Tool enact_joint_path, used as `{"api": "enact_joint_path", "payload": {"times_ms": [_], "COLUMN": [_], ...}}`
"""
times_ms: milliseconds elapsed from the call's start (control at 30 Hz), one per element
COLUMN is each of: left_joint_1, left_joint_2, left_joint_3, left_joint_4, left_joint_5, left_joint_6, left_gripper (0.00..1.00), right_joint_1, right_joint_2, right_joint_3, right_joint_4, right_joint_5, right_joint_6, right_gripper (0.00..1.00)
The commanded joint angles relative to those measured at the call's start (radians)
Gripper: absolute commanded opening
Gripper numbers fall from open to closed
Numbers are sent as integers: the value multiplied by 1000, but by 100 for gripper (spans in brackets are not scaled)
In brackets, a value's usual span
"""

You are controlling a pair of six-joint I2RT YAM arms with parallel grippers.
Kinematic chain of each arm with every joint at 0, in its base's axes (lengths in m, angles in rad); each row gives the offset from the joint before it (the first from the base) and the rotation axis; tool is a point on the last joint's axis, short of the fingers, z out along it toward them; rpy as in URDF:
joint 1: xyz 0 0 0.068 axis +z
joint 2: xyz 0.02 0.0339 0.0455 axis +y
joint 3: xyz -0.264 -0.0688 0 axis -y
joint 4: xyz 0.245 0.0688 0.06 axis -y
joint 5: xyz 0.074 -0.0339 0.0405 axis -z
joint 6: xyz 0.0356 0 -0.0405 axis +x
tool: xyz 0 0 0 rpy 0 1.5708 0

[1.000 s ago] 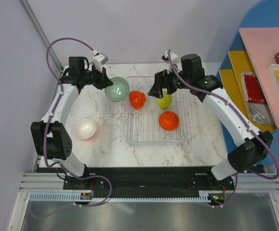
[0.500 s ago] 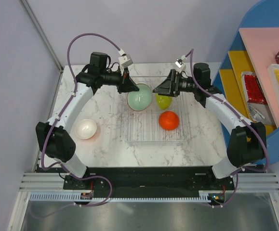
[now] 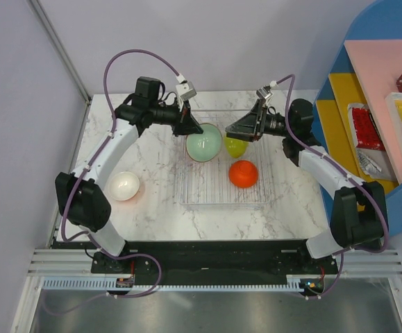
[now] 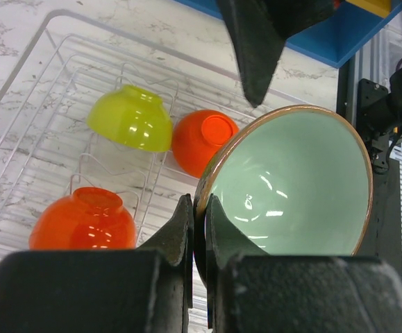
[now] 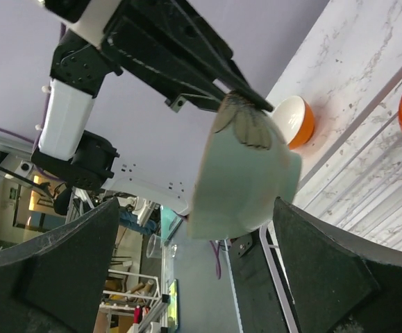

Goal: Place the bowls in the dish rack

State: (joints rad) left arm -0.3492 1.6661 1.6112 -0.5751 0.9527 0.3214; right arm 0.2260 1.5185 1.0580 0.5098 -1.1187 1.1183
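The left tool (image 4: pixel 199 208) is clenched on the rim of the pale mint glossy bowl (image 4: pixel 291 187). It holds the bowl tipped on edge above the far left part of the clear ribbed plastic dish rack (image 3: pixel 207 189) — likely so it can slot between the ribs. The right tool (image 3: pixel 234 129) gapes wide, grasping nothing, poised just above the lime-green bowl (image 3: pixel 236 147), probably about to take the mint bowl from the left tool. There are five bowls in all:
- one mint, held
- one lime and two red-orange bowls (image 4: pixel 82 220), upturned in the rack
- one white bowl (image 3: pixel 124 186), alone on the marble bench (image 3: pixel 159 208) — not yet loaded
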Motion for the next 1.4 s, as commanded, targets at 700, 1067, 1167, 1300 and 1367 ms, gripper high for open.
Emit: {"api": "enact_joint_path", "payload": {"times_ms": [700, 1067, 1167, 1300, 1367], "left_joint_1": [-62, -76, -76, -77, -77], "left_joint_2": [-35, -32, -32, -29, -32], "left_joint_3": [87, 98, 96, 96, 98], "left_joint_4": [66, 77, 77, 78, 77], "left_joint_5": [14, -19, -25, -25, -28], "left_joint_6": [-27, -21, -15, -13, -13], "left_gripper": [2, 2, 2, 2, 2], "right_joint_1": [27, 61, 70, 78, 84], "right_joint_2": [15, 20, 14, 17, 17], "right_joint_3": [-3, -9, 0, 17, 20], "right_joint_4": [-51, -79, -112, -166, -166], "right_joint_5": [0, -7, -20, -30, -36], "right_joint_6": [-97, -117, -143, -183, -184], "right_gripper": [98, 98, 98, 98, 97]}}
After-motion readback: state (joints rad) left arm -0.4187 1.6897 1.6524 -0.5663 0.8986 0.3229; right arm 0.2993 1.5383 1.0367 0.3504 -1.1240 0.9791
